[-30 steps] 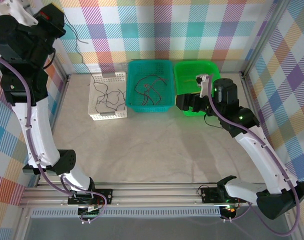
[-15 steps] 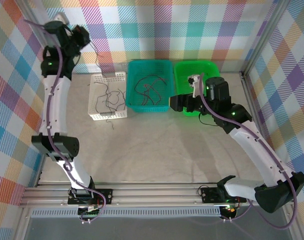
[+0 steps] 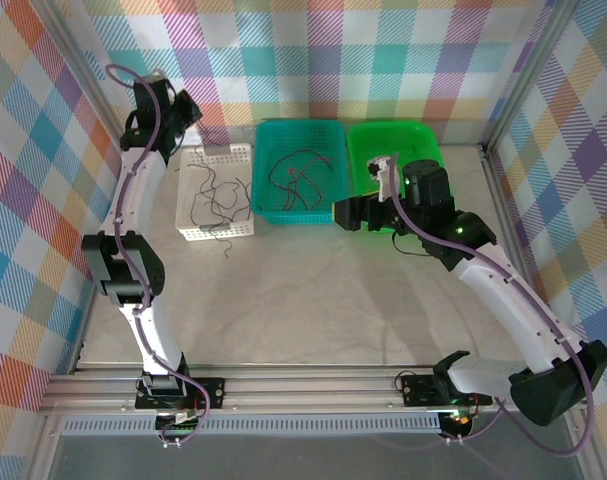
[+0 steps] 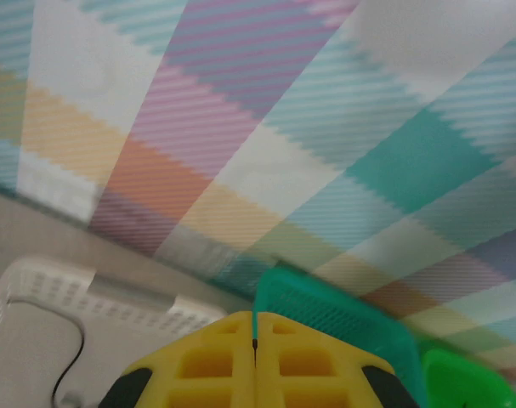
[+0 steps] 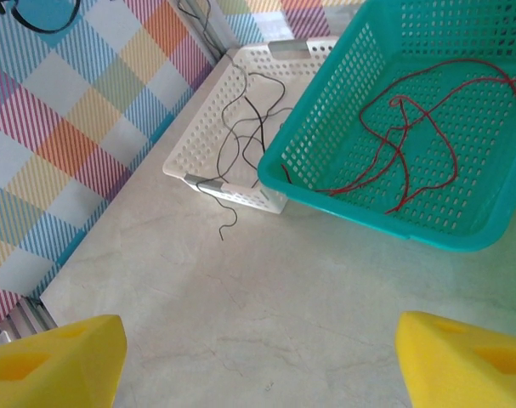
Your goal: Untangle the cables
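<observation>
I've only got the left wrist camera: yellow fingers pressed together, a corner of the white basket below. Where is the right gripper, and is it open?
Observer: The right gripper is open and holds nothing, beside the near right corner of the teal basket.
Operator: What's inside that basket?
Observer: Red cables lie loose on its floor.
Operator: And the white one?
Observer: Dark cables lie in the white basket; one trails over its near wall onto the table.
</observation>
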`<state>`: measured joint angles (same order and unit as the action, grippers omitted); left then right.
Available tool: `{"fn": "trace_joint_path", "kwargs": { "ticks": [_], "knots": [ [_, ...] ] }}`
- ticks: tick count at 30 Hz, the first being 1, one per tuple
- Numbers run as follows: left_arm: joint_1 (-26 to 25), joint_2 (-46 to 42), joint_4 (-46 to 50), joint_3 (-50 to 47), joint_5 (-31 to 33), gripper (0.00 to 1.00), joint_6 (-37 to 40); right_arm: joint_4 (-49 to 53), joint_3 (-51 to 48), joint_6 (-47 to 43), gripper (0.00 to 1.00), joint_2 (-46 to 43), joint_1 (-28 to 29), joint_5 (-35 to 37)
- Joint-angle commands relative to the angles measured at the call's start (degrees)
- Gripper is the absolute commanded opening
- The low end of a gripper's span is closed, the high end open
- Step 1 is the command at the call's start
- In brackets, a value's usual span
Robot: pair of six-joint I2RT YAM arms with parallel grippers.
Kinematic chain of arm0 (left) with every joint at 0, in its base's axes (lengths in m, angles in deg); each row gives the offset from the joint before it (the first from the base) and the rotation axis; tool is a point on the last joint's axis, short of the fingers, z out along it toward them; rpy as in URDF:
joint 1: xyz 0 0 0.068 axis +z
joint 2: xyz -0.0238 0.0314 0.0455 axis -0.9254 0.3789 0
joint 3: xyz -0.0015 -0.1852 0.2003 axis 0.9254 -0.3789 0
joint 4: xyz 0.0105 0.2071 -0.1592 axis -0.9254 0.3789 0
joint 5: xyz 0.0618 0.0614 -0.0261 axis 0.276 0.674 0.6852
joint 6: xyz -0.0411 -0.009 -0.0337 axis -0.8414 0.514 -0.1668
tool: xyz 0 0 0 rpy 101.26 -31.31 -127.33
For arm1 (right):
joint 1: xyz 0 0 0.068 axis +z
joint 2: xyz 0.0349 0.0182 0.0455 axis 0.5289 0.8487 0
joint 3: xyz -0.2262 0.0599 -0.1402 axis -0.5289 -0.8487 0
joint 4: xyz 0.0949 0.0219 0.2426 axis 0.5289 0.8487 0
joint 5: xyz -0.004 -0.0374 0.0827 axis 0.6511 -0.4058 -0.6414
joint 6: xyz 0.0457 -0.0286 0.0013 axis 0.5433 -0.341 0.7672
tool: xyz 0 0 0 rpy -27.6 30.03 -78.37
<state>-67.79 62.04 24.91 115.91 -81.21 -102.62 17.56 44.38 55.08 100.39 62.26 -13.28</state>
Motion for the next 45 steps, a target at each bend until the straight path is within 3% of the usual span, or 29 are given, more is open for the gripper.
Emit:
{"fn": "trace_joint_path", "kwargs": {
  "ticks": [1,7,12,14,19,21,23,26,30,34,45],
  "knots": [
    [-2.1,-1.0,-5.3,-9.2,2.6,0.00,-1.1,-2.7,-1.5,0.0,0.83,-1.0,0.5,-1.1],
    [-3.9,0.7,-7.7,-19.2,4.5,0.00,-4.6,-1.7,-2.5,0.4,0.83,-1.0,1.2,-1.6],
    [-4.1,0.1,-6.1,-20.8,3.8,0.56,-6.2,-0.3,-2.5,0.3,0.83,-2.5,1.4,-1.2],
    [-4.1,-1.2,-4.3,-20.5,3.5,0.67,-6.6,0.3,-2.4,0.3,0.83,-2.7,1.5,-1.2],
    [-4.7,-10.2,-2.0,-25.8,3.5,0.84,-9.3,0.8,-3.0,0.5,0.84,-3.6,1.8,-1.0],
    [-6.6,-15.6,-2.3,-30.9,3.9,0.85,-10.1,0.7,-3.7,0.7,0.84,-4.0,1.9,-0.7],
    [-9.8,-21.2,-2.3,-36.7,8.5,0.86,-9.1,0.7,-4.2,0.9,0.84,-4.1,2.1,-0.6],
    [-13.3,-30.6,-12.5,-50.8,11.3,0.86,-10.2,0.3,-5.2,1.3,0.84,-4.2,2.4,-0.9],
    [-16.2,-34.6,-20.5,-62.7,15.3,0.85,-11.1,-0.5,-6.2,1.9,0.84,-4.1,3.0,-1.1],
    [-17.3,-33.5,-26.2,-69.5,14.5,0.85,-12.1,-0.5,-6.5,1.9,0.84,-3.9,4.0,-0.6],
    [-18.0,-20.1,-32.2,-71.9,15.3,0.83,-8.7,0.1,-6.8,1.4,0.85,-4.1,4.9,1.0]
  ]
}}
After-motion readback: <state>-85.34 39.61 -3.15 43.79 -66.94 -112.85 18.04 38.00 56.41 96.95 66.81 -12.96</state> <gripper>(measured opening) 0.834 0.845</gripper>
